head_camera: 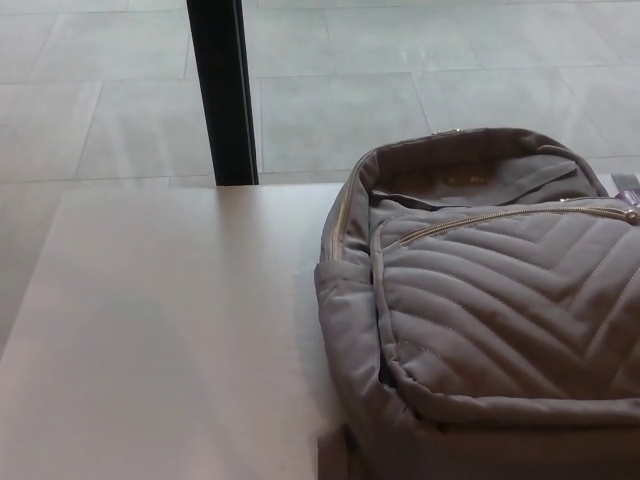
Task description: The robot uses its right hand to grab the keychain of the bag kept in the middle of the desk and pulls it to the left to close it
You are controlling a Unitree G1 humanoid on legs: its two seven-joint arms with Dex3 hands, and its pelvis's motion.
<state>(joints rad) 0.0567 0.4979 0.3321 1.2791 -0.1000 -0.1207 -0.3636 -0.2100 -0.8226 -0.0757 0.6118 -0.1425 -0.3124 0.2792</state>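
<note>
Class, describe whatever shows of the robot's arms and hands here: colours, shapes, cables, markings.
Nothing of them shows: neither arm nor hand is in view, so no colour, shape or cable can be told. The picture shows the grey quilted bag on the pale desk.

Soft, even daylight, pale sheen across the desk point(150, 330), mild overall haze, faint shadow beside the bag point(500, 300).

- black upright post point(222, 90), left of centre, running down from the top edge
- pale grey tiled floor point(420, 90) on both sides of it, large tiles, thin seams
</note>
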